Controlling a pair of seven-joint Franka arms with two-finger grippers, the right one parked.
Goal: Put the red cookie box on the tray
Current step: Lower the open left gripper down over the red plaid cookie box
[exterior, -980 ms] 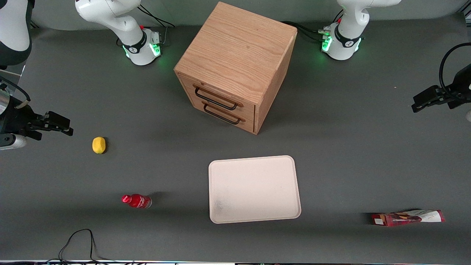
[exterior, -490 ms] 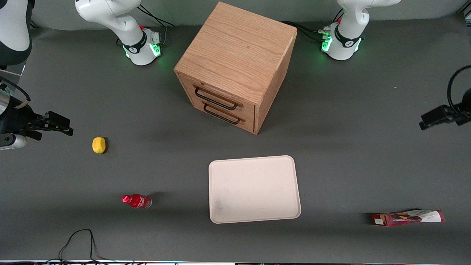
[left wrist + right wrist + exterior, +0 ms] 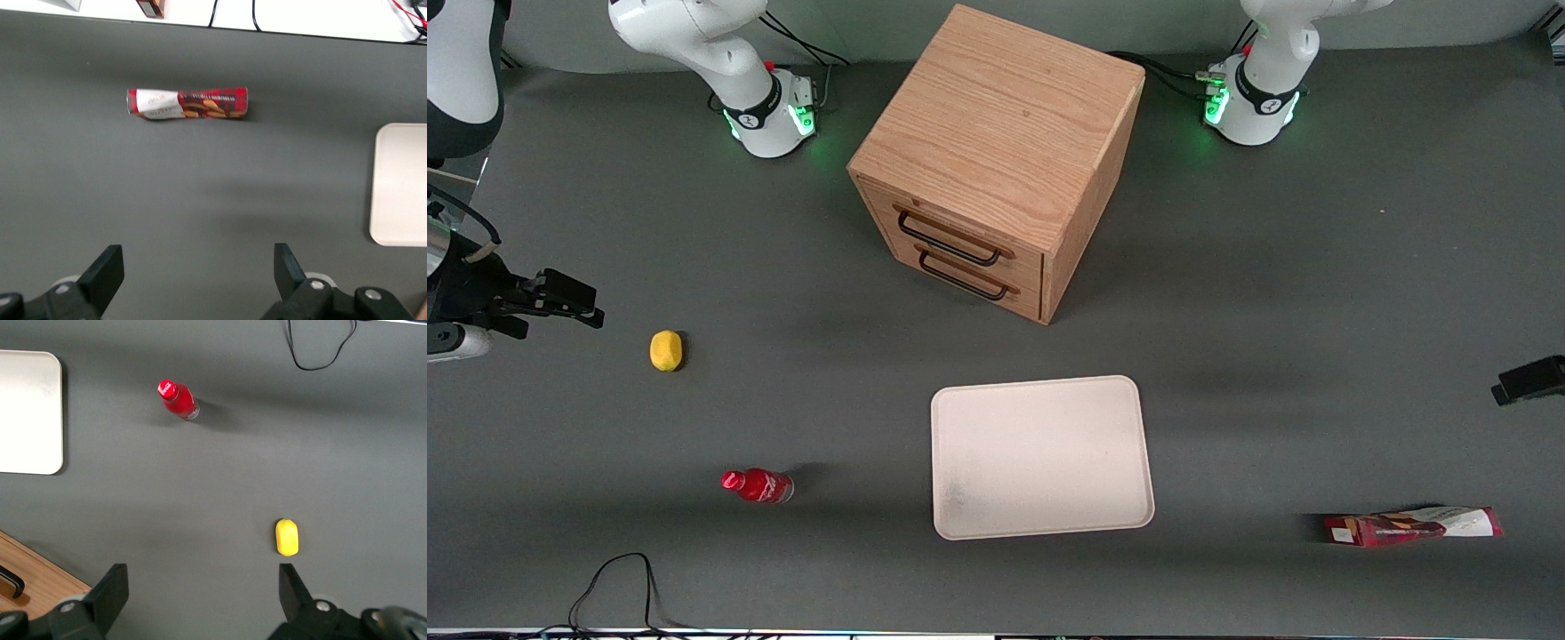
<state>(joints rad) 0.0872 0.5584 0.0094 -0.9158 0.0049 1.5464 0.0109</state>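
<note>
While the gripper (image 3: 193, 277) hangs with its fingers spread wide above bare table (image 3: 1272, 293) at the working arm's end, the red cookie box (image 3: 1412, 526) lies flat on the table, well apart from the tray (image 3: 1040, 456).

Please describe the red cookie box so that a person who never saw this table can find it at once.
Start from the cream tray in front of the wooden drawer cabinet. Toward the working arm's end lies the red cookie box, alone and flat; the open gripper hovers above the table near it. Unlike the small red bottle, it is a long, slim carton with a white end.
</note>
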